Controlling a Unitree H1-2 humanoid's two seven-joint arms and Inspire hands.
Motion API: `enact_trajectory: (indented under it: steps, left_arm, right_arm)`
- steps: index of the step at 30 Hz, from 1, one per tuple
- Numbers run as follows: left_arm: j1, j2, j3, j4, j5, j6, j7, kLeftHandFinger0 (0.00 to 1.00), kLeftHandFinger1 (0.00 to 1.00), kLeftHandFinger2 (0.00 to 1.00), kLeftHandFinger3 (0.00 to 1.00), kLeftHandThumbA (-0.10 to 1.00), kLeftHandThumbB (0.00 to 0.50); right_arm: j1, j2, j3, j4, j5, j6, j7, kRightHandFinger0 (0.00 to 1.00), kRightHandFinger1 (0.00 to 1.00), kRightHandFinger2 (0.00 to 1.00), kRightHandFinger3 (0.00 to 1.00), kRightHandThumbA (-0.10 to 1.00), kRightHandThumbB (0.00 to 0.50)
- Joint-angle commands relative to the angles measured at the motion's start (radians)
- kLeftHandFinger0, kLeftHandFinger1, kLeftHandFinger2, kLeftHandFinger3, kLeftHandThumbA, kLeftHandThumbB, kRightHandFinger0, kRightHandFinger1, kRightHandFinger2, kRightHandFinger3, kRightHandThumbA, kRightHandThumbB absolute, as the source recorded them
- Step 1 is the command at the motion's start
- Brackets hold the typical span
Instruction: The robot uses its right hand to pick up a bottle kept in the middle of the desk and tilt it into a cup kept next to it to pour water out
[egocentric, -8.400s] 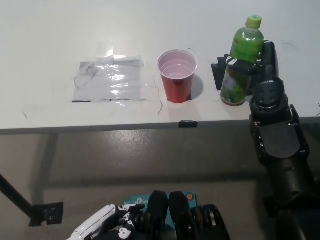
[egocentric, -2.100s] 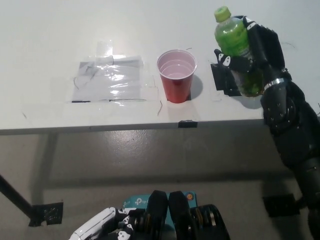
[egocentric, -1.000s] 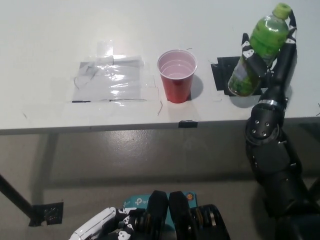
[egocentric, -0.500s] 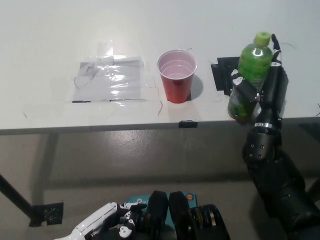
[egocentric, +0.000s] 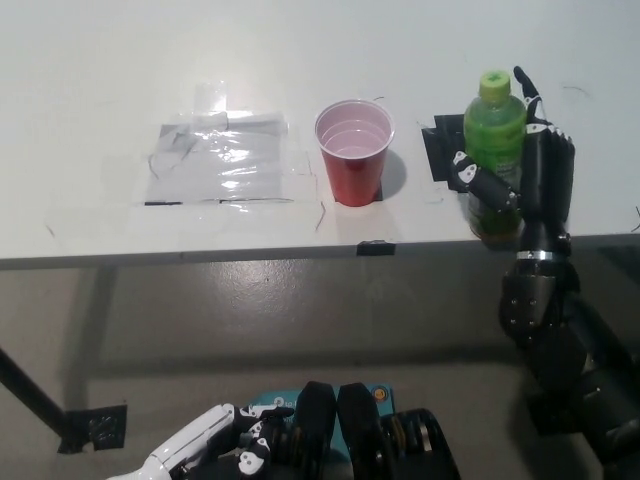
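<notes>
A green bottle (egocentric: 492, 130) with a green cap stands upright near the desk's front edge, right of the red cup (egocentric: 354, 152). My black right hand (egocentric: 528, 170) wraps around the bottle's lower half from the right, thumb across its front, partly open. The cup stands upright with a pale inside, about a hand's width left of the bottle. My white left hand (egocentric: 200, 455) rests low at the bottom left, below the desk; its fingers are too small to judge.
The white desk (egocentric: 300, 60) fills the upper picture. A black tape square (egocentric: 448, 145) lies behind the bottle, and a sheet of clear plastic (egocentric: 220, 160) lies left of the cup. A small black tape mark (egocentric: 372, 246) sits on the front edge.
The bottle went from standing, to lifted and tipped toward the cup, then tilted right, and now stands upright lower and nearer the front edge, still in my right hand.
</notes>
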Motion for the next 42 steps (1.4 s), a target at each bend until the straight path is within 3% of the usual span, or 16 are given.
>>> enact_trajectory:
  steps: [1, 2, 3, 4, 5, 6, 7, 8, 9, 10, 14, 25, 31, 32, 38, 42]
  left_arm:
    - [-0.011, 0.012, 0.004, -0.023, 0.004, -0.008, -0.011, 0.88, 0.95, 0.91, 1.00, 1.00, 0.500]
    - [-0.011, 0.013, 0.004, -0.023, 0.004, -0.009, -0.011, 0.88, 0.94, 0.90, 1.00, 1.00, 0.500]
    - [-0.009, 0.013, 0.005, -0.031, 0.005, 0.001, -0.008, 0.88, 0.94, 0.90, 1.00, 1.00, 0.500]
    - [-0.008, 0.013, 0.006, -0.034, 0.006, 0.006, -0.007, 0.88, 0.94, 0.91, 1.00, 1.00, 0.500]
    - [-0.004, 0.010, 0.007, -0.034, 0.004, 0.003, -0.006, 0.88, 0.94, 0.91, 1.00, 1.00, 0.500]
    - [0.002, 0.008, 0.007, -0.033, 0.004, 0.001, -0.003, 0.88, 0.95, 0.91, 1.00, 1.00, 0.500]
    - [0.002, 0.008, 0.007, -0.030, 0.003, -0.002, -0.004, 0.88, 0.96, 0.91, 1.00, 1.00, 0.500]
    - [0.003, 0.009, 0.008, -0.028, 0.000, -0.005, -0.006, 0.89, 0.96, 0.91, 1.00, 1.00, 0.500]
    - [0.003, 0.009, 0.008, -0.028, -0.001, -0.005, -0.007, 0.89, 0.96, 0.91, 1.00, 1.00, 0.500]
    - [0.003, 0.010, 0.009, -0.029, -0.001, -0.005, -0.007, 0.89, 0.97, 0.91, 1.00, 1.00, 0.500]
    - [0.000, 0.013, 0.006, -0.029, -0.001, -0.001, -0.012, 0.91, 0.97, 0.92, 1.00, 1.00, 0.500]
    - [0.003, 0.007, 0.014, -0.032, 0.003, 0.000, 0.001, 0.87, 0.95, 0.91, 1.00, 1.00, 0.500]
    - [0.004, 0.010, 0.015, -0.033, 0.004, -0.004, -0.001, 0.87, 0.96, 0.92, 1.00, 1.00, 0.500]
    - [0.004, 0.010, 0.016, -0.035, 0.003, 0.001, 0.000, 0.87, 0.96, 0.92, 1.00, 1.00, 0.499]
    - [0.006, 0.016, 0.018, -0.033, 0.001, 0.008, -0.004, 0.87, 0.97, 0.94, 1.00, 1.00, 0.500]
    - [0.009, 0.019, 0.022, -0.030, 0.002, 0.001, -0.001, 0.86, 0.96, 0.94, 1.00, 1.00, 0.500]
  right_arm:
    - [-0.065, 0.004, -0.020, 0.021, -0.010, -0.020, -0.060, 0.00, 0.04, 0.54, 1.00, -0.10, 0.000]
    - [-0.063, 0.006, -0.023, 0.021, 0.002, -0.024, -0.058, 0.00, 0.04, 0.53, 1.00, -0.10, 0.000]
    - [-0.060, 0.010, -0.025, 0.027, 0.015, -0.024, -0.061, 0.31, 0.36, 0.78, 1.00, -0.06, 0.000]
    - [-0.059, 0.012, -0.026, 0.029, 0.021, -0.024, -0.062, 0.41, 0.43, 0.76, 1.00, 0.02, 0.000]
    - [-0.063, 0.019, -0.032, 0.053, 0.019, -0.024, -0.062, 0.64, 0.67, 0.93, 1.00, 0.40, 0.000]
    - [-0.064, 0.024, -0.034, 0.061, 0.014, 0.002, -0.060, 0.77, 0.90, 1.00, 1.00, 0.61, 0.050]
    - [-0.065, 0.033, -0.046, 0.069, 0.016, 0.071, -0.048, 1.00, 1.00, 1.00, 1.00, 0.83, 0.130]
    - [-0.062, 0.048, -0.067, 0.072, 0.034, 0.136, -0.034, 1.00, 1.00, 1.00, 1.00, 0.86, 0.186]
    - [-0.062, 0.050, -0.072, 0.072, 0.035, 0.145, -0.034, 1.00, 1.00, 1.00, 1.00, 0.86, 0.191]
    - [-0.064, 0.055, -0.079, 0.082, 0.036, 0.155, -0.042, 1.00, 1.00, 1.00, 1.00, 0.90, 0.256]
    - [-0.059, 0.060, -0.100, 0.086, 0.054, 0.153, -0.021, 1.00, 1.00, 1.00, 1.00, 0.95, 0.303]
    - [-0.063, 0.061, -0.103, 0.092, 0.050, 0.164, -0.024, 1.00, 1.00, 1.00, 1.00, 0.97, 0.284]
    - [-0.021, 0.040, -0.108, -0.004, 0.053, 0.206, 0.023, 1.00, 1.00, 1.00, 1.00, 0.96, 0.333]
    - [0.007, 0.028, -0.111, -0.068, 0.054, 0.232, 0.057, 1.00, 1.00, 1.00, 1.00, 0.96, 0.363]
    - [0.177, -0.030, -0.091, -0.392, 0.011, 0.340, 0.196, 1.00, 1.00, 1.00, 1.00, 1.00, 0.397]
    - [0.355, -0.043, -0.090, -0.707, 0.069, 0.402, 0.343, 1.00, 1.00, 1.00, 1.00, 0.93, 0.342]
